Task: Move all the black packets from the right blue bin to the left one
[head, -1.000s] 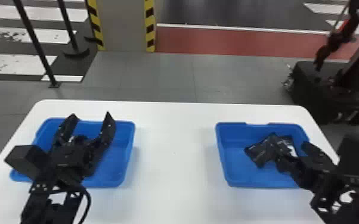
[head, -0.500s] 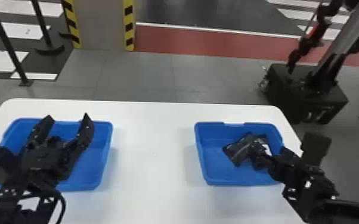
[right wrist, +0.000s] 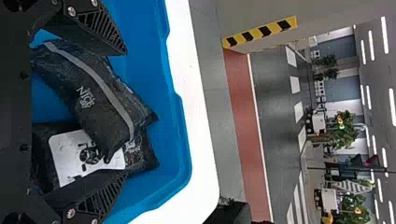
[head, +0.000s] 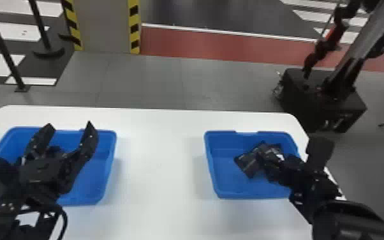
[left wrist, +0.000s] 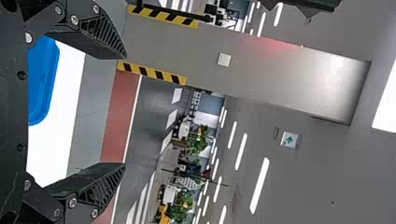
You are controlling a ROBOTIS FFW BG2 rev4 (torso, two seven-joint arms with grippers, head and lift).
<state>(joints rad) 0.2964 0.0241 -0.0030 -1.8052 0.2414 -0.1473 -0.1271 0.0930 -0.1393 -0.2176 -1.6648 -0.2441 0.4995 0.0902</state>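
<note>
Jaws apart over the overlapping black packets (head: 248, 163) in the right blue bin (head: 229, 182) near the right edge of the surface (head: 159, 159), the right gripper (right wrist: 125, 112) should centre on the upper packet (right wrist: 100, 100) before closing, while the left gripper (head: 70, 125) hangs with jaws spread

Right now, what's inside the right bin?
In the right bin, one black packet lies across another with a white label. Part of the lower one is covered; anything beneath them is hidden.
</note>
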